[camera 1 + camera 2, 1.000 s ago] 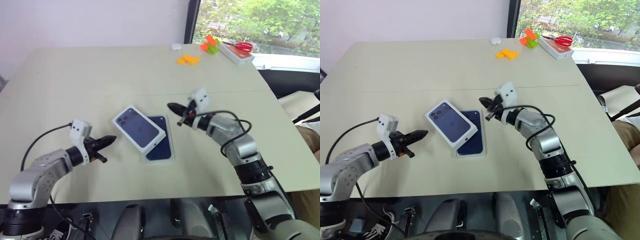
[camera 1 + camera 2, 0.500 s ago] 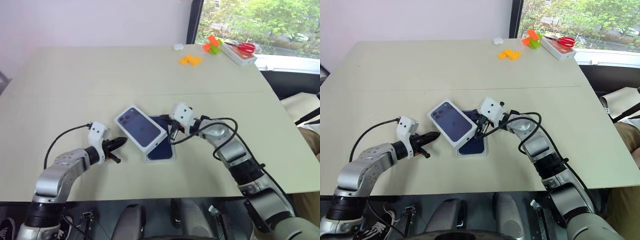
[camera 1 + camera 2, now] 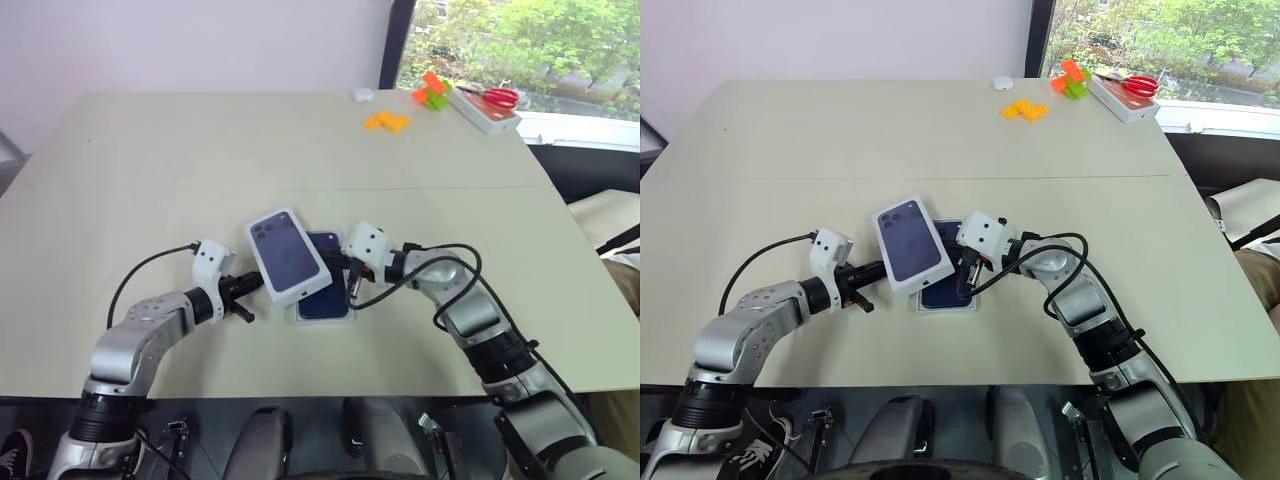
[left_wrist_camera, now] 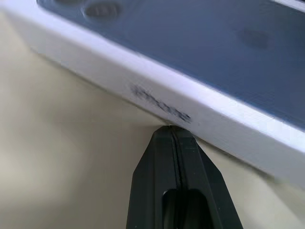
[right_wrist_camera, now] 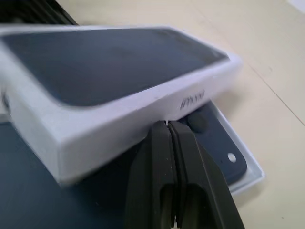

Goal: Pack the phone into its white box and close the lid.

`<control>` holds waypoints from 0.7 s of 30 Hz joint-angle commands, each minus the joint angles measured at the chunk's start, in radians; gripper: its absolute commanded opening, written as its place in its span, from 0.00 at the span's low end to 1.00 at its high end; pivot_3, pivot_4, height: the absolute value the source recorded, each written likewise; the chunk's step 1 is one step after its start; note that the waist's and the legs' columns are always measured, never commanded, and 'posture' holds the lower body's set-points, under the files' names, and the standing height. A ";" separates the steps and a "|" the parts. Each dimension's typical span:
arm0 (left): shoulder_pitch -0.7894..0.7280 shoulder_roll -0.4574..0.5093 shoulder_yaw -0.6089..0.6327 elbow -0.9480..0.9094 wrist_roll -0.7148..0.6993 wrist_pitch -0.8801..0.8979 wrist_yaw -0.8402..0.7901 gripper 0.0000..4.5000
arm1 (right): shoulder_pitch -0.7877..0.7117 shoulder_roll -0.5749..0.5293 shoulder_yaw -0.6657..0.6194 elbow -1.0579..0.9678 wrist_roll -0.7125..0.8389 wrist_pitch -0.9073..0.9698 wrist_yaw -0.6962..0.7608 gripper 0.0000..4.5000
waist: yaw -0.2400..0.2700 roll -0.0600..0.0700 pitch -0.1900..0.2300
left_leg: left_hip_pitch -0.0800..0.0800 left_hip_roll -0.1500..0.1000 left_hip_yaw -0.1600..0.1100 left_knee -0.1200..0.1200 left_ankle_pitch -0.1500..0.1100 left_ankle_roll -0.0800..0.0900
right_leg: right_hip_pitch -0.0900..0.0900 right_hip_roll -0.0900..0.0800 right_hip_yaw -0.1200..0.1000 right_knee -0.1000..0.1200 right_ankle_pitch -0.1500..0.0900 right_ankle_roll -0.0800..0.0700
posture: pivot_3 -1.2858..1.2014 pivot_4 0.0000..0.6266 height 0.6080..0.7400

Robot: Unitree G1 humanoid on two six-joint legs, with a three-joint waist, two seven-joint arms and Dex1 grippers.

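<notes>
Squaring the lid over the phone

Both closed, empty grippers, left gripper [image 3: 243, 288] and right gripper [image 3: 345, 268], have closed in, nudging the lid [image 3: 288, 255] straighter over the phone [image 3: 330, 300].

We see a white lid [image 3: 290, 256] printed with a navy phone picture, a navy phone [image 3: 328, 296] in the white box [image 5: 250, 168], black tools, beige worktop [image 3: 200, 150].

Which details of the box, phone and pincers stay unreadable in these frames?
- White box: inner floor hidden by the phone, head views.
- Phone's left part: covered by the skewed lid.
- Lid's side lettering: blurred, left wrist view.
</notes>
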 commanded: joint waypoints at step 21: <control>0.116 0.134 0.077 -0.208 -0.147 0.133 -0.131 0.00 | 0.032 -0.022 -0.044 -0.105 0.034 0.019 0.033 0.01 | -0.006 0.000 0.000 | 0.001 0.001 0.000 0.000 0.000 0.000 | 0.000 0.001 0.000 0.001 -0.002 -0.003 | 0.52 0.24 1.00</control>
